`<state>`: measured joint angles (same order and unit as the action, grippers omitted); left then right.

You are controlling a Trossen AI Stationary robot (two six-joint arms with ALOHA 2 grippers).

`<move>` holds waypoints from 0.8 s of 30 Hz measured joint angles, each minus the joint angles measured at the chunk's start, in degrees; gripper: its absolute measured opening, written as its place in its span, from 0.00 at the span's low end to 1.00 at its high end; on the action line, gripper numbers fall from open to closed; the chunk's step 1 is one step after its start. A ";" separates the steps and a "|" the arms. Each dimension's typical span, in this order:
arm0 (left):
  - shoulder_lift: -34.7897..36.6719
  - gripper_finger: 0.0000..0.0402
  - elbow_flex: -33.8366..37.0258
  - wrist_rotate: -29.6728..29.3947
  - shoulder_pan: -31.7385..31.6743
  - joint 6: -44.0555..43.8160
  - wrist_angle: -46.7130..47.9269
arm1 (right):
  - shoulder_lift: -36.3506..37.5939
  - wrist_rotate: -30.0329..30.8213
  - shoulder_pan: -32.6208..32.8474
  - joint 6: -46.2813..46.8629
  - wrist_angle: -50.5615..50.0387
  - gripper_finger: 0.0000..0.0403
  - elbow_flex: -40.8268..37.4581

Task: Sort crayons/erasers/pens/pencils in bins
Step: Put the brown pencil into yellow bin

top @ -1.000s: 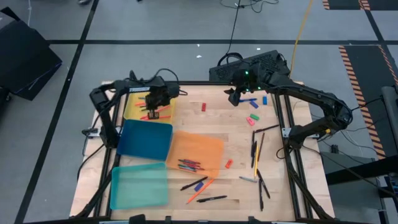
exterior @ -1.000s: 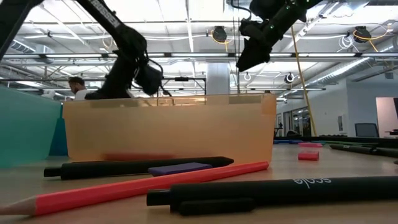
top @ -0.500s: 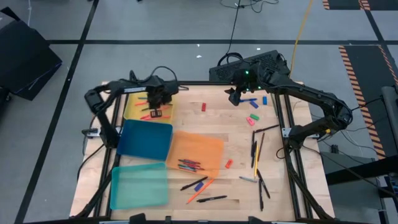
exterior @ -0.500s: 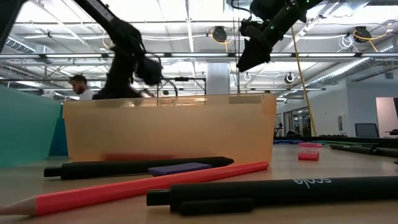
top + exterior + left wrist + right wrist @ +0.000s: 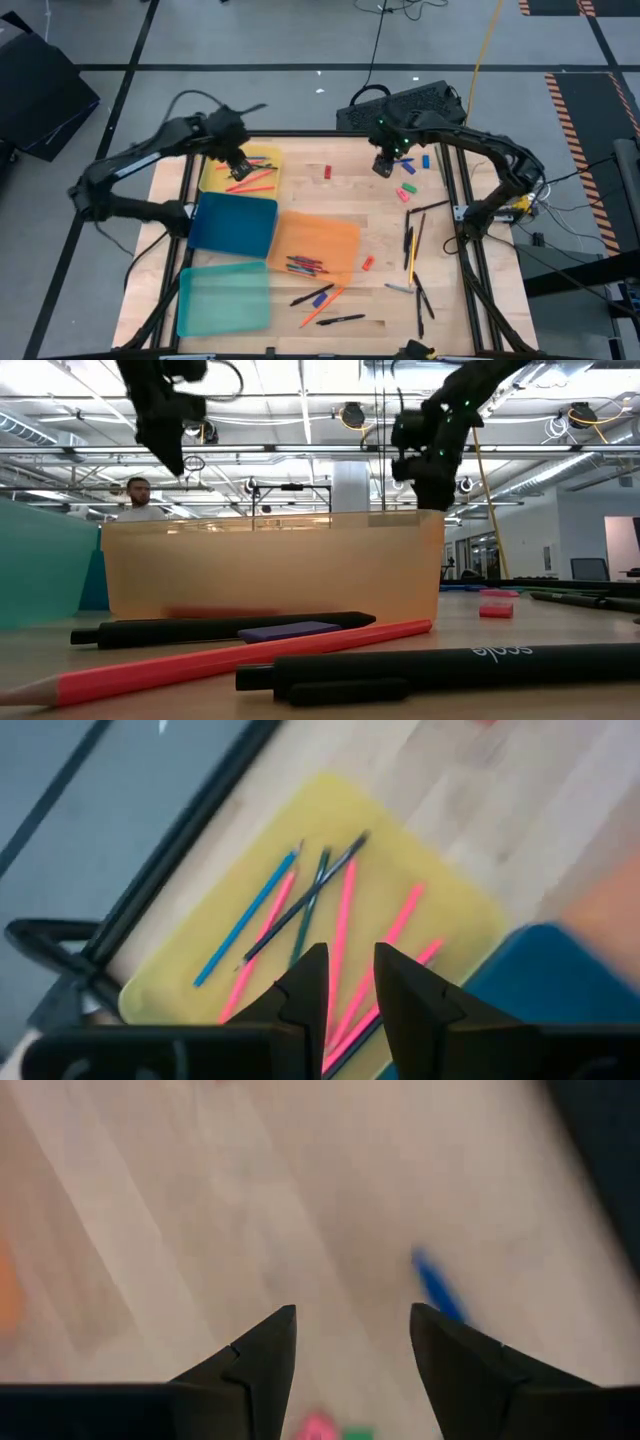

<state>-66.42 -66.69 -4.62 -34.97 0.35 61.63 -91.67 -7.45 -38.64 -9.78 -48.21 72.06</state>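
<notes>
Step in hand: judged a changeover between picks; sorting is well short of done, with much stationery loose on the table.
Pencils: long thin sticks, mostly bright pink with a blue and three dark ones (image 5: 345, 935), lie fanned in the shallow yellow plastic bin (image 5: 268, 180) at the table's far left corner.
Left gripper: the left gripper (image 5: 349, 982) hangs above that yellow bin, its dark fingers drawn close with a narrow gap, holding nothing.
Right gripper: the right gripper (image 5: 352, 1342) hovers over bare wood at the far right, fingers spread wide and empty.
Erasers: small chunky blocks in pink and green (image 5: 407, 188), blue (image 5: 426, 160) and red (image 5: 327, 172) are scattered near that gripper, apart from one another.
Next move: probably lowering the right gripper over one block; these are short and squat, so the fingers need to straddle it squarely.
Pens: slim dark sticks (image 5: 412, 245) lie along the right edge; more dark and blue ones rest in the translucent orange plastic bin (image 5: 336, 232).
Other bins: the dark blue bin (image 5: 235, 222) and the teal bin (image 5: 222, 300) look empty.
Table: pale wooden tabletop (image 5: 375, 215), smooth, with visible grain.
</notes>
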 joint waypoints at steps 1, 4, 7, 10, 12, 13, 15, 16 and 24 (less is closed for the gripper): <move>1.77 0.22 0.49 0.29 0.32 -0.58 -0.95 | -0.76 0.11 -0.02 0.01 -2.23 0.47 0.13; 6.44 0.22 2.33 0.57 1.19 -0.96 -3.61 | -1.31 0.17 1.21 1.65 -8.26 0.47 0.16; 10.37 0.22 4.80 0.67 1.58 -0.65 -6.97 | 0.60 1.20 4.59 5.61 -11.58 0.47 0.17; 12.84 0.22 7.58 0.47 1.28 0.04 -10.37 | 3.51 8.19 9.05 9.76 -11.87 0.47 0.21; 14.08 0.22 9.29 0.31 0.81 0.63 -12.17 | 5.14 10.34 11.77 10.28 -12.53 0.47 0.21; 14.43 0.22 9.95 0.24 0.57 0.65 -12.49 | 6.04 10.25 12.93 10.85 -13.28 0.46 0.21; 14.51 0.22 10.98 0.19 0.22 0.62 -12.49 | 7.34 10.28 15.25 15.62 -15.21 0.46 0.23; 14.47 0.22 11.35 0.13 0.11 0.58 -12.45 | 7.74 10.27 16.09 19.87 -16.67 0.46 0.24; 14.30 0.22 13.74 0.11 0.14 1.18 -13.98 | 8.25 8.76 17.55 67.49 -32.33 0.46 -2.89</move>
<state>-52.12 -52.95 -4.51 -34.83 1.53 47.65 -83.42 1.31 -21.08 57.71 -80.54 69.16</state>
